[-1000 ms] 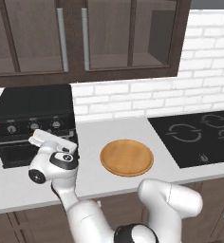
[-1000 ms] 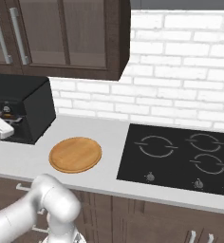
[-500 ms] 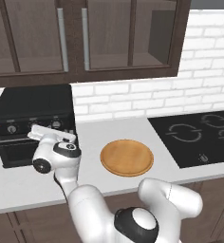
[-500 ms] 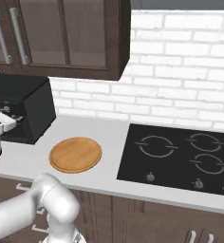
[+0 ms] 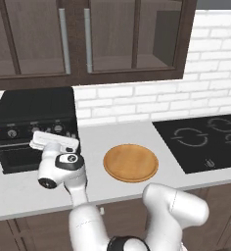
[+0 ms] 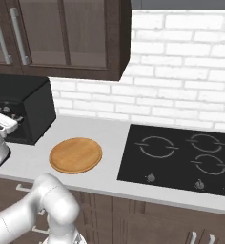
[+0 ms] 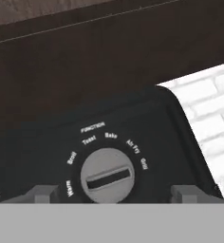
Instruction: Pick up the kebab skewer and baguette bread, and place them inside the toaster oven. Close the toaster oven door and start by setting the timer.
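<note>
One toaster oven point(image 5: 34, 125) sat at the left end of the counter point(image 5: 137, 191), its back against the white brick wall point(image 5: 151, 100), under two glass-fronted upper cabinets point(image 5: 88, 37). Its front panel carried a row of round silver knobs, three of which could be counted in the left base view, and the toaster oven door point(image 5: 17, 156) below them stood upright and closed. One round wooden plate point(image 5: 130, 163) lay bare on the counter between the oven and one black cooktop point(image 5: 205, 142), which showed three ring marks and a row of small knobs along its front edge in the right base view. The gripper point(image 7: 109, 192) was held up close to the oven's control panel, its two fingertips point(image 7: 40, 193) spread wide, one on each side of a single knob point(image 7: 107, 176) with a slot across its face; neither tip could be seen to touch it. Around that knob ran the printed words Function, Warm, Broil, Toast, Bake, Air Fry and Grill. The knob sat near the oven's right edge, where the black casing gave way to brick. Open counter lay in front of the oven down to the front edge, and more between the plate and the cooktop. Neither the skewer nor the bread could be made out through the dark door glass.
</note>
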